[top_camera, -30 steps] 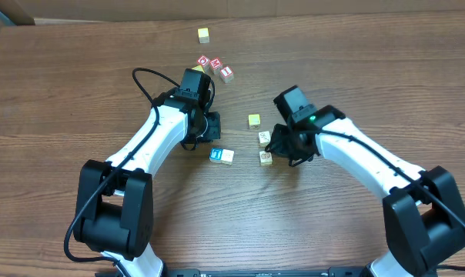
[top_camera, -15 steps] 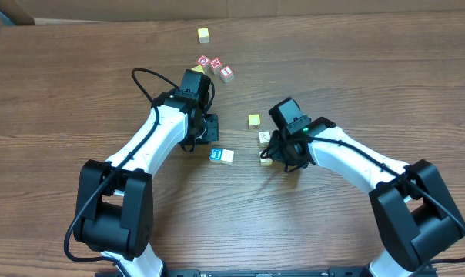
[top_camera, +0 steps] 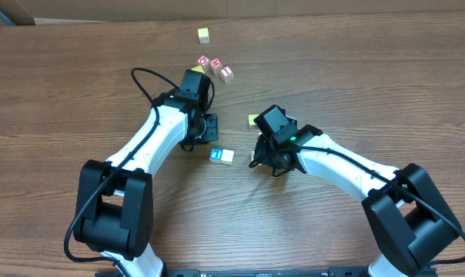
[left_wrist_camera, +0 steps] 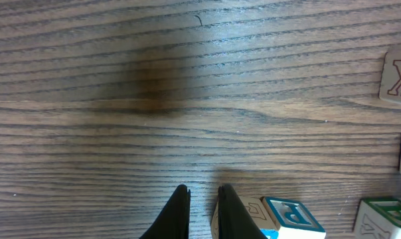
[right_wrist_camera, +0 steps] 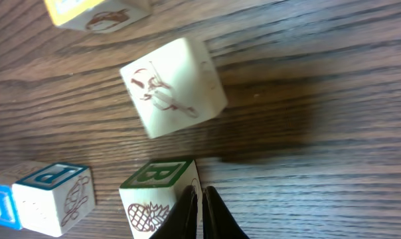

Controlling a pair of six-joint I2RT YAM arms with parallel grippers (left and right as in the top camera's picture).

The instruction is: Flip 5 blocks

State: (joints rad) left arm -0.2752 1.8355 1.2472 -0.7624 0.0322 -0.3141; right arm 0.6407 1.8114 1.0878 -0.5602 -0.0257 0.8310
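My right gripper (right_wrist_camera: 202,192) is shut, its tips pressed against the right side of a block with a green B on top and a pineapple on its side (right_wrist_camera: 159,199). Beyond it a pale cream block (right_wrist_camera: 174,86) lies turned at an angle, and a yellow-edged block (right_wrist_camera: 97,12) shows at the top. A blue P block (right_wrist_camera: 54,196) stands to the left. My left gripper (left_wrist_camera: 202,192) is shut with nothing between its fingers, just left of a cream block (left_wrist_camera: 253,211) and the P block (left_wrist_camera: 290,216). Overhead, the right gripper (top_camera: 262,160) covers the middle blocks.
Three red-and-white letter cubes (top_camera: 216,65) cluster at the back, with a lone yellow-topped cube (top_camera: 204,34) beyond them. An X-faced cube (left_wrist_camera: 400,79) sits at the right edge of the left wrist view. A black cable (top_camera: 144,77) loops off the left arm.
My right arm has moved slightly left and down, and the blocks it was beside are now under its wrist. The left arm has not moved.
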